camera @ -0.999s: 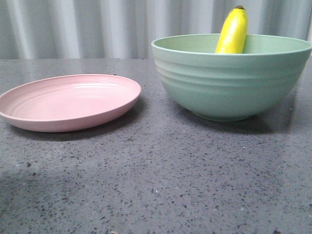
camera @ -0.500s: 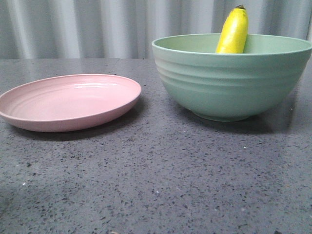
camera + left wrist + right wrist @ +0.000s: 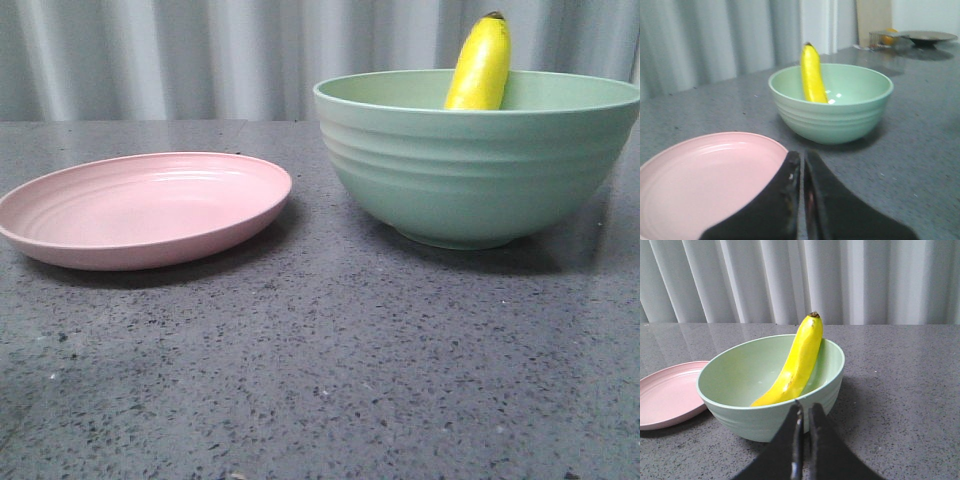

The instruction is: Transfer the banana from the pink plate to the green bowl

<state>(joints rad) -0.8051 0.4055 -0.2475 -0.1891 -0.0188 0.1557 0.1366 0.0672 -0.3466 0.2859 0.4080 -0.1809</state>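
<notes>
The yellow banana (image 3: 480,65) leans inside the green bowl (image 3: 470,170), its dark tip poking above the far rim. It shows too as the banana (image 3: 795,365) in the bowl (image 3: 740,415) and as the banana (image 3: 812,75) in the bowl (image 3: 840,120). The pink plate (image 3: 140,205) lies bare to the bowl's left. My left gripper (image 3: 802,157) is shut with nothing in it, near the plate's (image 3: 705,185) rim. My right gripper (image 3: 805,407) is shut on nothing, short of the bowl's near wall. Neither gripper shows in the front view.
Dark speckled tabletop (image 3: 320,380) carries both dishes. A pleated grey curtain (image 3: 200,60) hangs behind. Far off in the left wrist view, a dark dish (image 3: 927,36) and a wire basket with an orange thing (image 3: 885,39) sit on the table.
The front view's picture has crept slightly rightward; plate, bowl and banana keep their places relative to one another.
</notes>
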